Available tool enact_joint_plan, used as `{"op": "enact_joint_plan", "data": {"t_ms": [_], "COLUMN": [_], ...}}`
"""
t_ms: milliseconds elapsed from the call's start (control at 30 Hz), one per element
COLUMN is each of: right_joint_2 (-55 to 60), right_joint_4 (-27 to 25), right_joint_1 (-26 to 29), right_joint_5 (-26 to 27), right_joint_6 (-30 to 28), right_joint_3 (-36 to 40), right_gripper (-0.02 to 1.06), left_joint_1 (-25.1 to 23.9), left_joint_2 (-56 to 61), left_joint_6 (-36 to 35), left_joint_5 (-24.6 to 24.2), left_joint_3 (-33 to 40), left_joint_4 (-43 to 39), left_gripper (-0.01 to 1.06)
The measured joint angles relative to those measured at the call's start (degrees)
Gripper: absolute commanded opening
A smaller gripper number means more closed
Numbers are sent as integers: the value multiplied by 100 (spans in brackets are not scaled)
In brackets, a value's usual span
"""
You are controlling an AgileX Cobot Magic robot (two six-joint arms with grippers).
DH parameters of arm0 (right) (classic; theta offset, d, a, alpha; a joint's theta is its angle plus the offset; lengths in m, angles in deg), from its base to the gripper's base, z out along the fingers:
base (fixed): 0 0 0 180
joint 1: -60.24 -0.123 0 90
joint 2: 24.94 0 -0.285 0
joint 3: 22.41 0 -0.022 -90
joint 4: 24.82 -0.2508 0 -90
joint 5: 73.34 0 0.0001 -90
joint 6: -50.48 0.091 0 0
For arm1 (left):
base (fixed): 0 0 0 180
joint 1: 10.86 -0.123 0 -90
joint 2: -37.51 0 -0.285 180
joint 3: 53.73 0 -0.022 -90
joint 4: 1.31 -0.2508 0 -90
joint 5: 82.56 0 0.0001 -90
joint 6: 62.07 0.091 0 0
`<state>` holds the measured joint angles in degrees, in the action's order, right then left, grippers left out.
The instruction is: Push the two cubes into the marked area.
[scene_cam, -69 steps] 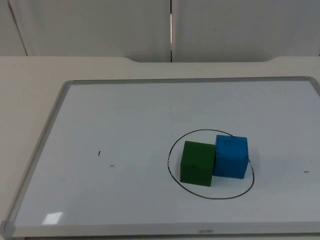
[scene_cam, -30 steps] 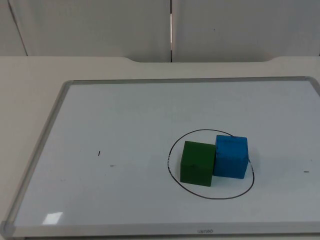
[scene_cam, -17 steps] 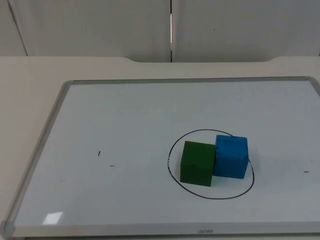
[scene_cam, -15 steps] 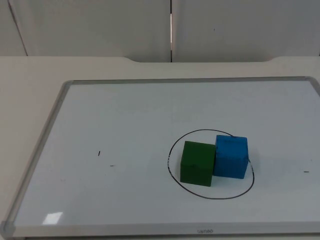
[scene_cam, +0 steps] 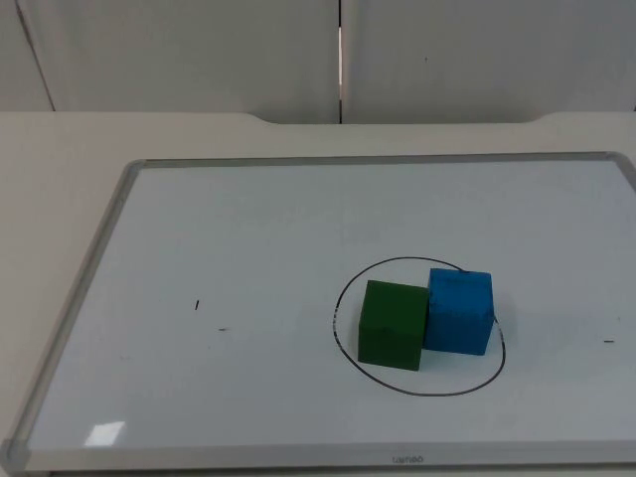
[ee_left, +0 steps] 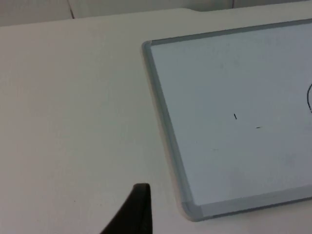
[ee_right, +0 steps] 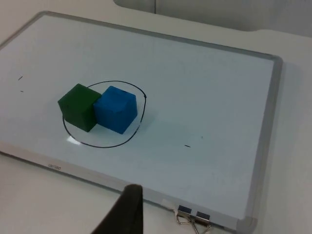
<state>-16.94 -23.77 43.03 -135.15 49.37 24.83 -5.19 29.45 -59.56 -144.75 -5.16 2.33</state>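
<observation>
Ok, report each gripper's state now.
Left gripper: cannot be told, beside the whiteboard, holding nothing.
Right gripper: cannot be told, holding nothing.

The whiteboard [scene_cam: 248, 229] ran past the right edge of the top view, so its near right corner was cut off. In the left wrist view the drawn circle [ee_left: 309, 99] was cut by the edge, leaving a short arc. Of each gripper, one black fingertip [ee_left: 131, 212] [ee_right: 125, 212] showed, so their opening could not be judged. The small print [scene_cam: 406, 459] on the board's near frame was too small to read.
</observation>
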Motion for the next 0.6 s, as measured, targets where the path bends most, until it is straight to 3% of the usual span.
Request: {"op": "enact_joint_plan", "data": {"t_ms": [333, 600], "right_joint_2": [0, 0], "right_joint_4": [0, 0], "right_joint_1": [635, 1206], "right_joint_5": [0, 0], "right_joint_6": [10, 10], "right_joint_3": [0, 0], "right_gripper": [105, 105], "left_joint_1": [-397, -424], "left_joint_2": [0, 0], "left_joint_6": [0, 0], "left_joint_5": [0, 0], "left_joint_3": [0, 0], "left_joint_4": [0, 0], "left_gripper": [105, 105]}}
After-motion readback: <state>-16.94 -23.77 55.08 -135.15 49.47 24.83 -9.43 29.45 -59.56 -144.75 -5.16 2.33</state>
